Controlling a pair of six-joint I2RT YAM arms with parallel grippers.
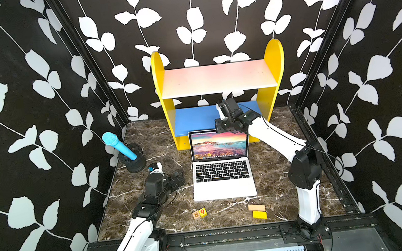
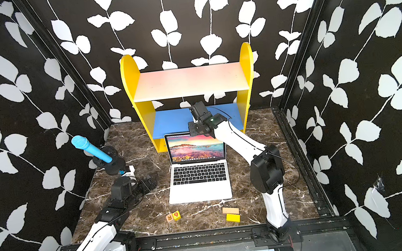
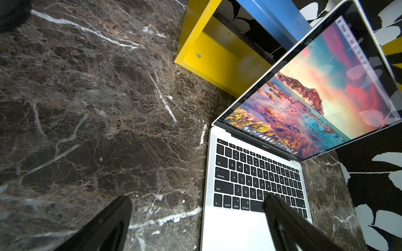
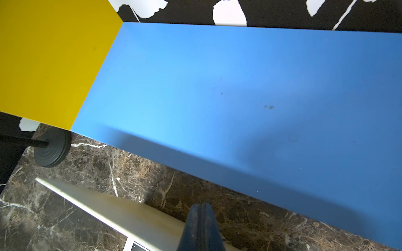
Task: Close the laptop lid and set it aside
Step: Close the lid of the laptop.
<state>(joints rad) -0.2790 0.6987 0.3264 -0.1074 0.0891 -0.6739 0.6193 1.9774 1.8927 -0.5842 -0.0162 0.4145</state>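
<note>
Two arms flank the laptop (image 1: 223, 177), which sits mid-table (image 1: 271, 164) just in front of the shelf (image 1: 217, 77), with the laptop lid (image 1: 219, 143) open and the screen lit. The right gripper (image 4: 201, 208) has its fingers pressed together at the lid's top edge, on the shelf side; contact cannot be confirmed. The left gripper (image 3: 196, 196) hangs with its fingers wide apart beside the laptop's left edge and holds nothing. Risks: a shut tip on a thin edge likely slips off over the top. With nothing pinning the base, a push probably drags the whole laptop forward toward the blocks (image 1: 199, 213) instead of folding the hinge. A fast push could slam the lid. In the left wrist view one left finger overlaps the keyboard (image 3: 256, 173), so a closing lid might pinch it. Both top views show that gripper off to the side, so the overlap may be only perspective. The right wrist view alone shows the shut fingertips and the lid's silver back, which the top views hide behind the wrist body. Only the top views give the overall layout.
</note>
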